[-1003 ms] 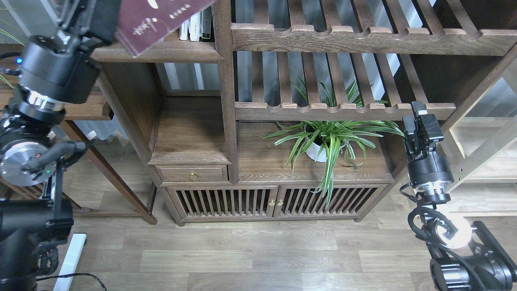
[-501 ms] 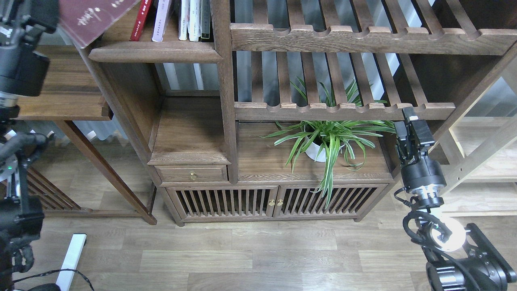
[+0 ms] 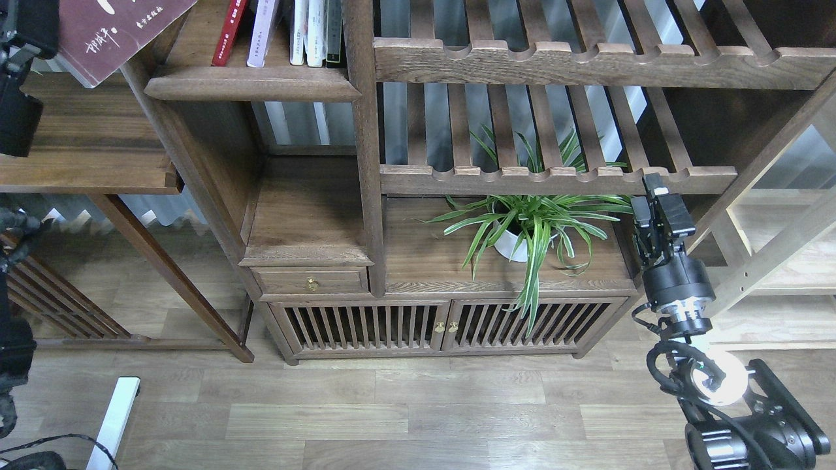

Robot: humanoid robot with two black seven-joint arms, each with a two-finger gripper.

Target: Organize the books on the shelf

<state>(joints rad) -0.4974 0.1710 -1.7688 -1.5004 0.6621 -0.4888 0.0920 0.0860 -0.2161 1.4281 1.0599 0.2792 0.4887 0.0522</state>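
at top left, tilted maroon book [image 3: 114, 29], red book [image 3: 228, 32] shelved upright

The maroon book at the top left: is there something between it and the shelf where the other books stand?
Nothing stands between the maroon book and the shelf. The shelf's left part, beside the red book, looks free.
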